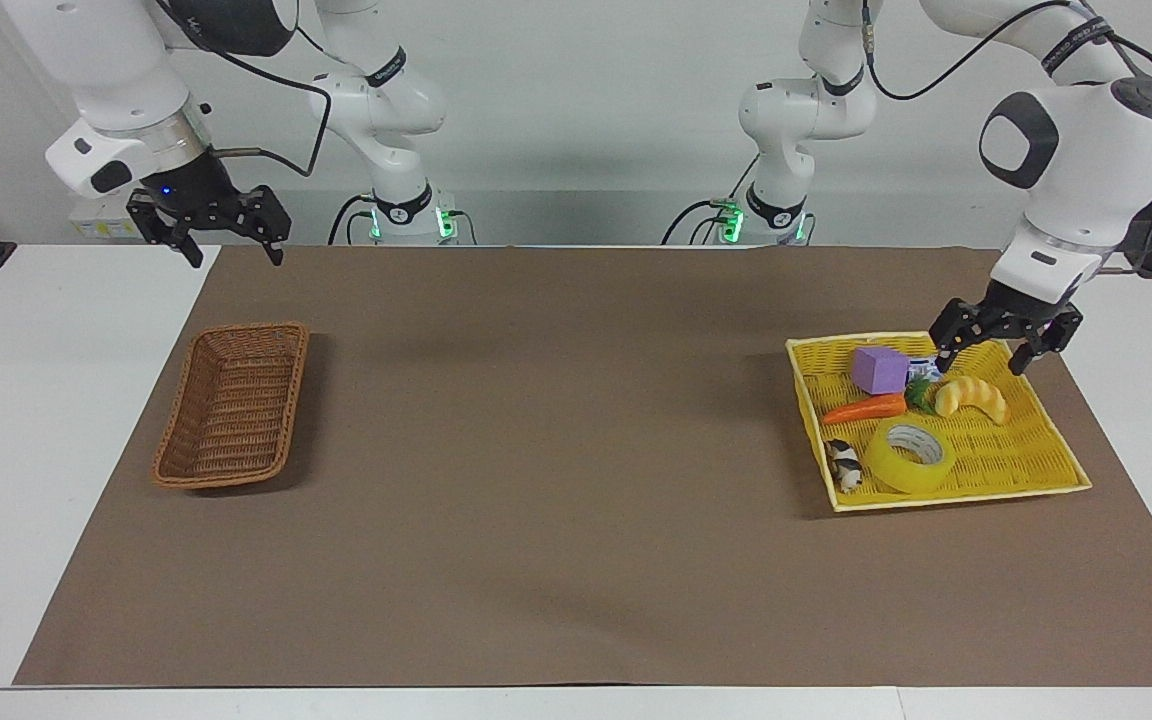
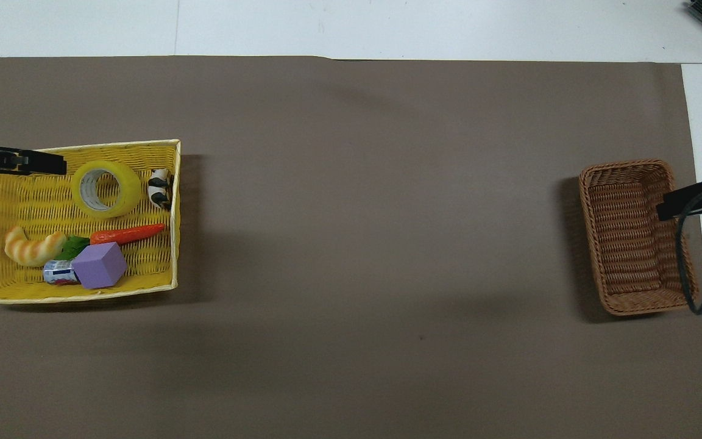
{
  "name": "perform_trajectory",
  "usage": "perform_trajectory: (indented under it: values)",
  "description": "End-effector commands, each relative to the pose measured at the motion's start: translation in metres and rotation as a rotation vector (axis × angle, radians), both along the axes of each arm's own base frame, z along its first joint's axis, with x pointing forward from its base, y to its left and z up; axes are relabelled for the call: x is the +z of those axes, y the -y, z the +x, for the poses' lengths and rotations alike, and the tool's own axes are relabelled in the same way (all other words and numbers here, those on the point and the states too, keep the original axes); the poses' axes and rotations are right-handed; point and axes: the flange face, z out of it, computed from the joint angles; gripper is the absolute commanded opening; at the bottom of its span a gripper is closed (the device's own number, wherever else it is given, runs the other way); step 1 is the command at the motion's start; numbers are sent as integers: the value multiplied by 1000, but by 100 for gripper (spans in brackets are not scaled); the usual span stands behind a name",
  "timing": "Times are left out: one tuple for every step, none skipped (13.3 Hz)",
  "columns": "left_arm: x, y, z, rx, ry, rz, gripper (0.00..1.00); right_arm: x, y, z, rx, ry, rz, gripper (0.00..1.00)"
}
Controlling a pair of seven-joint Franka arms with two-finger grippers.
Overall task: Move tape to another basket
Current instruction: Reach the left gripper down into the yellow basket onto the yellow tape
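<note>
Only the facing view shows both tools whole: left tool (image 1: 1002, 350) released over the woven yellow basket (image 1: 1041, 470) holding the translucent tape (image 1: 908, 457); right tool (image 1: 211, 228) released, waiting near the wicker basket (image 1: 232, 405).

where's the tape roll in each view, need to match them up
Facing view: the tape lies in the yellow basket, low at that picture's right.
Overhead view: the tape lies in the yellow basket, at that picture's left, above its middle.
Shared landmark: the small black-and-white toy beside the tape.
</note>
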Motion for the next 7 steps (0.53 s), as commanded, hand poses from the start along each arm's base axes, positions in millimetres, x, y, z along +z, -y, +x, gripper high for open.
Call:
perform_trajectory:
  values:
    - [-37,-5,5,10,22,-1,100,2,-2,-5,-15,5,12,100]
    - [-50,-5,7,9,19,1,100,2,-2,-5,-15,5,12,100]
    - [-64,-6,10,11,15,2,100,2,-2,-5,-15,5,11,100]
    - [-75,-8,12,15,19,4,100,2,-2,-5,-15,5,12,100]
    - [-86,-14,13,26,25,6,100,2,-2,-5,-15,5,12,100]
    - [-95,-14,13,28,27,6,100,2,-2,-5,-15,5,12,100]
    - [-105,-15,13,30,22,7,100,2,-2,-5,-15,5,11,100]
